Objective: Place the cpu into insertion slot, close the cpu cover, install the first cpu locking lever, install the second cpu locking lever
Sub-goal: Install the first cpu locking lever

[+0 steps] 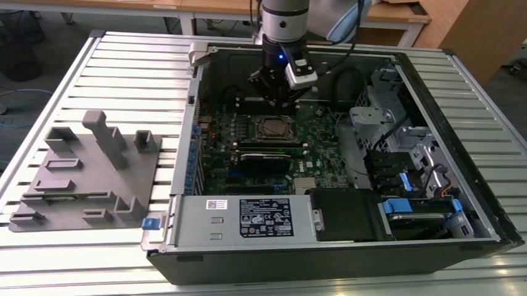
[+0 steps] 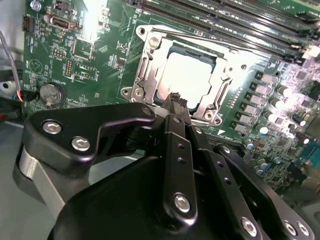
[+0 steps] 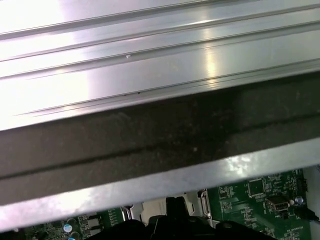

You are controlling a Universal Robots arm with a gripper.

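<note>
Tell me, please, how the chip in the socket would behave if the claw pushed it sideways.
The chip is flat with a smooth, shiny metal top, so it looks stiff and probably slippery. It sits low inside the silver frame, which would likely stop any sliding. A flat square cannot roll.

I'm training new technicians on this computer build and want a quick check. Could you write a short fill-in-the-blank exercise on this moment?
1. The chip lies inside the ____ on the green board.
2. The metal cover frame around the chip's shiny top is ____ over it.
3. The gripper hangs just above the socket, holding ____.
4. In the exterior view, the grey parts holder sits on the computer case's ____.

Missing words: socket; closed; nothing; left
</note>
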